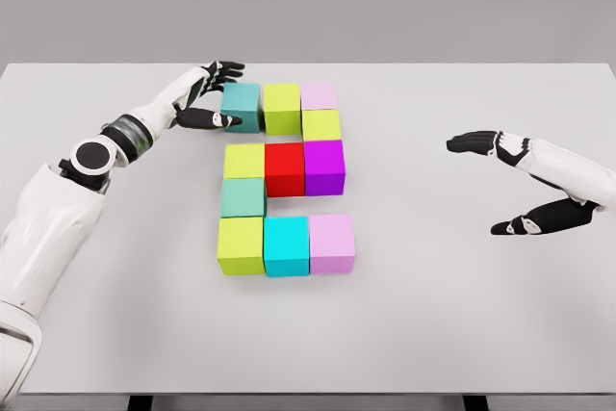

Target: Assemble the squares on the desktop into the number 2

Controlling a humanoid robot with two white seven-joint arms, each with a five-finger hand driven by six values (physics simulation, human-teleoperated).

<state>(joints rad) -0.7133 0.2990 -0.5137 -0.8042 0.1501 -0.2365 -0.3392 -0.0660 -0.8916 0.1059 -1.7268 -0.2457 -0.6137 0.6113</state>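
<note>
Nearly complete: eleven blocks on table [481, 334] form digit 2. Left hand [207, 98] grips teal block [241, 106] at 11 o'clock corner, final nudge likely. Right hand [520, 185] spread wide at 3 o'clock, empty.

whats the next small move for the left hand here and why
Probably release and draw the left hand back leftward. The teal cube it touches already sits against the lime cube in the top row, and the blocks already read as a 2.
</note>
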